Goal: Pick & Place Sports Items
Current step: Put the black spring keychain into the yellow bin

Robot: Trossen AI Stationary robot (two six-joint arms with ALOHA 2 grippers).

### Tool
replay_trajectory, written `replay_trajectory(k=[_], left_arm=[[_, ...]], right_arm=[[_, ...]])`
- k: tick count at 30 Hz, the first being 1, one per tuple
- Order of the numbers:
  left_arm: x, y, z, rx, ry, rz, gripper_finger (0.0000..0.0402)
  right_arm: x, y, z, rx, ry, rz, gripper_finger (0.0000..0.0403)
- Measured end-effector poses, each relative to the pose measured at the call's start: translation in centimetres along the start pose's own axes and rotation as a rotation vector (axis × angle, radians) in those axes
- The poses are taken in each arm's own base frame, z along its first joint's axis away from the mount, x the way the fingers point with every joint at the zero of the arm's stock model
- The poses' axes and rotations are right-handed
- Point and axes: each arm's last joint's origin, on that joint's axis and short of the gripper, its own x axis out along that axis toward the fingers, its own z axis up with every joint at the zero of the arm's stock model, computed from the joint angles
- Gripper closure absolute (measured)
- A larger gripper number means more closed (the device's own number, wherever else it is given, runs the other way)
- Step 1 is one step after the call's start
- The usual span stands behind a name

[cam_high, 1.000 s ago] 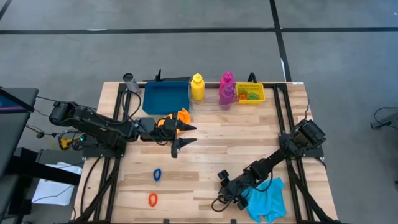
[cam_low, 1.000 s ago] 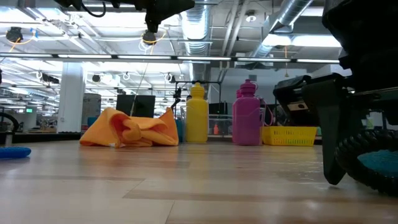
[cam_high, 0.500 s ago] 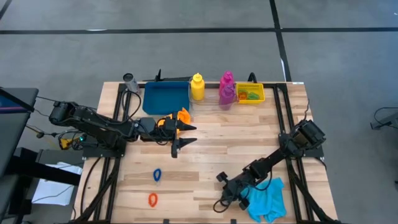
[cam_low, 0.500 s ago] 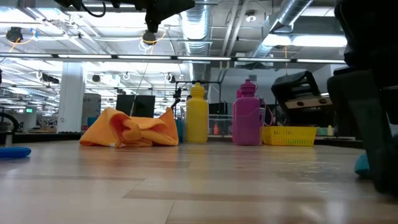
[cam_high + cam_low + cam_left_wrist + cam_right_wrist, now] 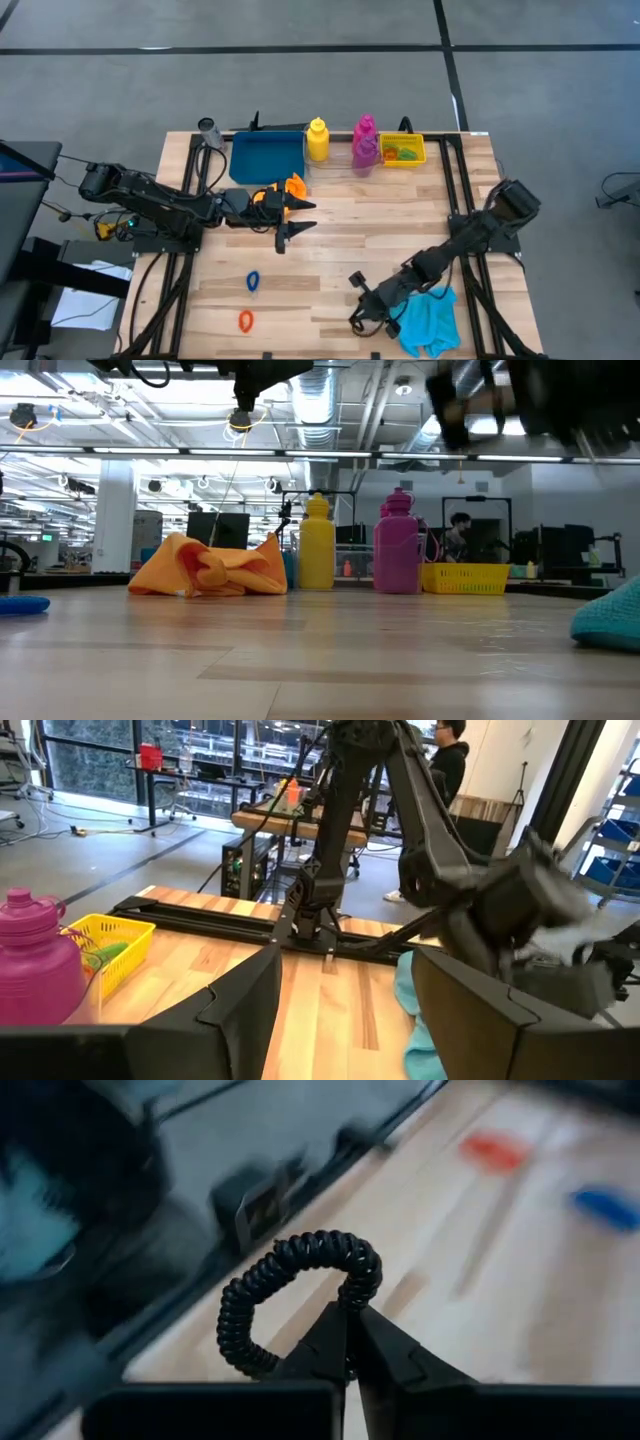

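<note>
My right gripper point(image 5: 350, 1323) hangs over the table's near right part point(image 5: 356, 318), shut on a black coiled elastic ring point(image 5: 290, 1295). The cyan cloth point(image 5: 430, 318) lies flat on the wood just right of it. My left gripper point(image 5: 303, 217) stands open and level above the table's left middle, beside the orange cloth point(image 5: 290, 187), which lies bunched on the wood. A yellow bottle point(image 5: 317, 140) and a magenta bottle point(image 5: 364, 140) stand upright at the far edge. A blue ring point(image 5: 252, 282) and a red ring point(image 5: 245, 321) lie near the front left. My right gripper pinches one strand of the black ring's coil point(image 5: 352, 1302) between its two fingertips point(image 5: 330, 1342). The fingers slant down toward the table's near left. The rest of the loop stands out past the fingertips, clear of the wood.
A blue tray point(image 5: 266, 157) sits at the far left next to the yellow bottle. A small yellow bin point(image 5: 402, 150) with coloured things in it stands right of the magenta bottle. Bare wood stretches across the table's middle. A person stands in the room beyond the table.
My right gripper has shut on the black ring and risen, tipping less steeply; it has left the lower part of the low view. The ring has come up off the wood with it. The cyan cloth has stayed in place.
</note>
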Motion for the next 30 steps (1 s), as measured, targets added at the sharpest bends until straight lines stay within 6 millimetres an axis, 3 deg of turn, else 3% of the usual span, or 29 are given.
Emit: replay_trajectory(k=[7, 12, 23, 30], left_arm=[[0.0, -0.1, 0.3, 0.000, -0.032, -0.008, 0.0179], [-0.1, -0.2, 1.1, 0.082, -0.115, -0.013, 0.0179], [-0.1, -0.2, 1.4, 0.165, -0.140, -0.008, 0.0179], [-0.1, -0.2, 1.2, 0.164, -0.120, -0.005, 0.0179]], right_arm=[[-6.0, -1.0, 4.9, -0.015, -0.186, -0.362, 0.0401], [-9.7, -1.8, 6.7, 0.059, -0.255, -0.682, 0.0402], [-12.7, -3.6, 6.2, 0.193, -0.087, -1.514, 0.0402], [-13.8, -7.4, 5.7, 0.229, -0.002, -1.674, 0.0402]])
